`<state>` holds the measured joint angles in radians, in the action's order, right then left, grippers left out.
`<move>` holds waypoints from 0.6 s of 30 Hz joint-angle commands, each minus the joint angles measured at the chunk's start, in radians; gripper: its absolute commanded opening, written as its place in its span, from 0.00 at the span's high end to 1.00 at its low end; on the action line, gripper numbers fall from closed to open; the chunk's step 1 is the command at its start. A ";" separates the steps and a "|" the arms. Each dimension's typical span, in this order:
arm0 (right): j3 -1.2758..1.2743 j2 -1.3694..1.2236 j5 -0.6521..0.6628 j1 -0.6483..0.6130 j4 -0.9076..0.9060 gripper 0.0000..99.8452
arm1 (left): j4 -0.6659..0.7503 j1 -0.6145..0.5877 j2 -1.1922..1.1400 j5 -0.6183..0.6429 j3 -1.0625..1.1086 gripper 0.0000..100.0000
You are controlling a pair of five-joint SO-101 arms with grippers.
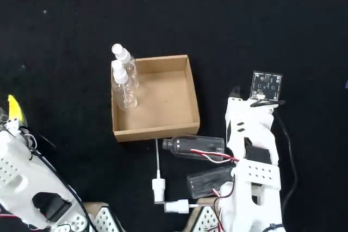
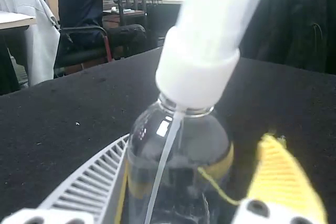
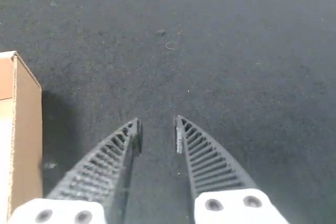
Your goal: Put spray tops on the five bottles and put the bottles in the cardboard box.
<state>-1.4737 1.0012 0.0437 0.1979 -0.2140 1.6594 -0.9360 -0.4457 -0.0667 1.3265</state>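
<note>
At far left, our left gripper (image 2: 198, 139) is open around a clear plastic bottle (image 2: 178, 153) that has a white spray top (image 2: 205, 51) on it. The brown cardboard box (image 1: 193, 93) holds two capped clear bottles (image 1: 126, 93) on its left side. Nearer the arms lie two loose white spray tops (image 1: 158, 186) and two uncapped clear bottles (image 1: 190, 145). Our right gripper (image 3: 157, 129) hangs slightly open and empty above the black table (image 3: 236, 51).
</note>
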 commanded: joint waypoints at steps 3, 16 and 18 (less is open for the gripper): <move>0.004 -0.008 -0.003 -0.017 0.029 0.91 | 0.035 -0.001 0.017 -0.011 -0.033 0.65; 0.004 -0.008 -0.003 -0.020 0.032 0.91 | 0.029 0.007 0.121 -0.068 -0.035 0.67; 0.004 -0.008 -0.003 -0.018 0.032 0.91 | 0.029 0.013 0.135 -0.066 -0.012 0.67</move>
<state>-1.4737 1.0012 0.0437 0.1979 -0.2140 1.6686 -0.9375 -0.3905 -0.1266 1.2774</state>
